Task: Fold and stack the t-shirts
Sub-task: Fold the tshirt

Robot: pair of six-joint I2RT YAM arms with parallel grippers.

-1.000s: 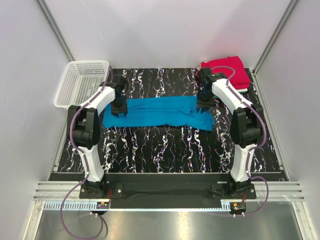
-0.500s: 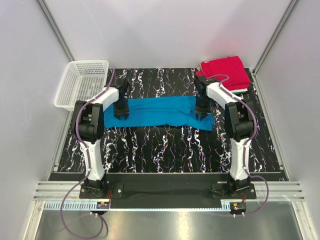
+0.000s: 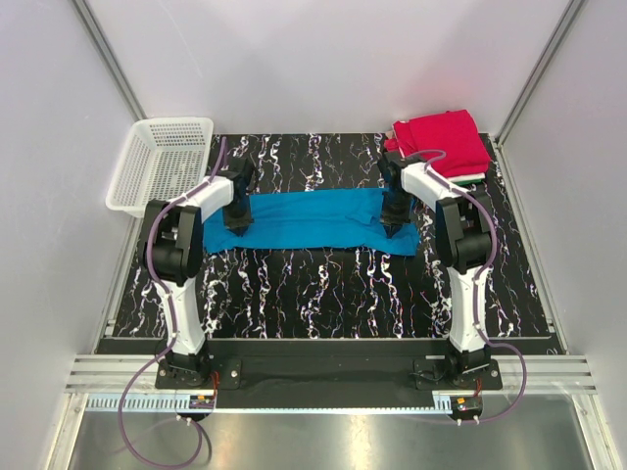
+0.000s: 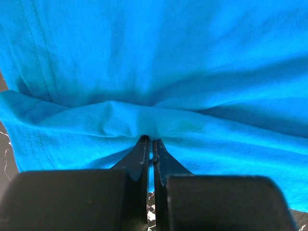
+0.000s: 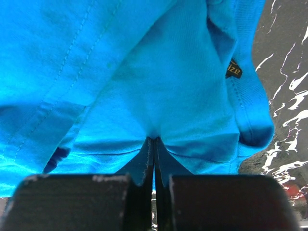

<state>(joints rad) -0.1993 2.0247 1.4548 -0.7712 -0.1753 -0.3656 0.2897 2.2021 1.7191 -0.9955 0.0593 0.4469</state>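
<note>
One blue t-shirt (image 3: 313, 220) lies as a long band across the middle of the marbled tabletop (image 3: 323, 284). One folded red t-shirt (image 3: 446, 139) sits at the upper right, on top of other cloth whose edge barely shows. One white basket (image 3: 162, 162) stands at the upper left. There are two arms. The left jaws are pinched closed on the blue t-shirt near its left end, and the right jaws near its right end. In both wrist views cloth bunches at the tips.

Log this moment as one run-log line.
left gripper: shut on blue t-shirt, left end | right gripper: shut on blue t-shirt, right end | red t-shirt: folded, far right corner
</note>
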